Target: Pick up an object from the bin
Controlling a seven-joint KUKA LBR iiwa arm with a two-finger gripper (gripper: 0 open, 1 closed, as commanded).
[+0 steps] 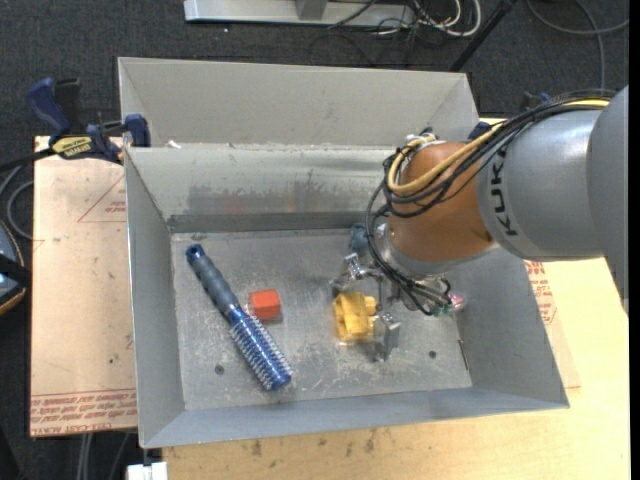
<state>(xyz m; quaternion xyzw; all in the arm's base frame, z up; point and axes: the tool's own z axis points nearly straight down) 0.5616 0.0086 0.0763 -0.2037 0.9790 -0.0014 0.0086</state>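
The gripper (366, 304) sits low with its fingers spread wide, one on each side of a yellow block (351, 317) lying between them on the floor of the bin (310, 360). Farther from the arm lie a small orange cube (264, 305) and, beyond it, a blue hairbrush (240, 320).

This is a robotics lab. An industrial arm (560, 188) marked KUKA, with bundled wires (430, 163) at its wrist, reaches into a grey metal bin (300, 98). Dark carpet (100, 18) lies around, and loose cables (440, 3) trail past a metal stand foot (290, 8).
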